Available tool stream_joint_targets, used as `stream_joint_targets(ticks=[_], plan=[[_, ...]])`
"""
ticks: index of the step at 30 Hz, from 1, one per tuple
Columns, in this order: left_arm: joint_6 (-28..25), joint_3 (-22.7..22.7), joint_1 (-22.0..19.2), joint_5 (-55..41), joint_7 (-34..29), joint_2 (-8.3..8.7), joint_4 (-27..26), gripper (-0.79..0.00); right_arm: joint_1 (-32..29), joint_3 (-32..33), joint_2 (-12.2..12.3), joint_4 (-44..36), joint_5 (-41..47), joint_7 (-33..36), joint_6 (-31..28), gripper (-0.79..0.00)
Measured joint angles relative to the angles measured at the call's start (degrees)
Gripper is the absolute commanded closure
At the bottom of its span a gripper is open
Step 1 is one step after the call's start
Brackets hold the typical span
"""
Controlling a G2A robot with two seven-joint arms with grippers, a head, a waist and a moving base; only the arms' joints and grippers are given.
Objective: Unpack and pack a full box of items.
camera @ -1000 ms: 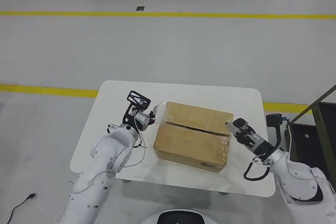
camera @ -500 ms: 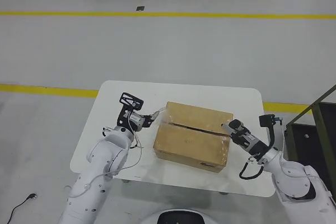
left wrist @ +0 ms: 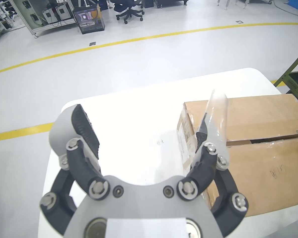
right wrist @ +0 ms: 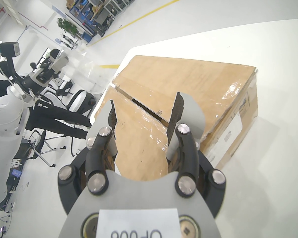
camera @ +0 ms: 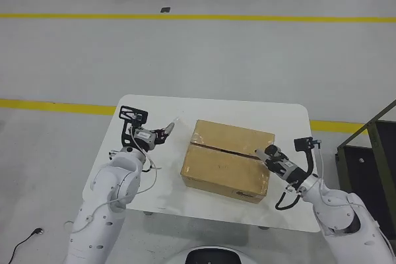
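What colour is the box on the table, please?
Brown cardboard box, clearest in the top view.

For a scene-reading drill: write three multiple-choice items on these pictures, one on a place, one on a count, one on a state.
1. Where does the cardboard box stand?
A) on the floor
B) on the white table
C) on a shelf

2. How many boxes are on the table?
A) one
B) two
C) three

3. How is the left end effector?
A) shut on the box
B) shut on a cup
C) open

Answers:
1 B, the top view shows the box resting on the tabletop.
2 A, a single box lies there.
3 C, its fingers stand wide apart in the left wrist view.
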Motion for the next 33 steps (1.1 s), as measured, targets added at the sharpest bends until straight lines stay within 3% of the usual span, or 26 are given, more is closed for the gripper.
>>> stream_joint_targets(ticks=[9, 19, 28, 33], plan=[[-3.6, -2.2, -0.9, -5.3, -2.8, 0.28, 0.7, -0.785, 1.4, -1.3, -0.1, 1.4, -1.0, -0.4, 0.5, -0.453], [-9.1, -3.9, -1.9, -3.6, -7.7, 1.18, 0.0, -0.785, 3.1, -2.3, -0.3, 3.0, -2.8, -0.7, 1.5, -0.259], [-11.9, -4.9, -1.3, 6.6, -11.3, 2.31, -2.5, -0.785, 4.5, -2.6, -0.3, 4.5, -3.2, -0.3, 1.6, -0.225], [-16.7, -3.4, -1.1, 16.7, -12.5, 3.10, -5.4, -0.785, 5.0, -2.8, -0.3, 5.0, -3.4, -0.1, 1.7, -0.219]])
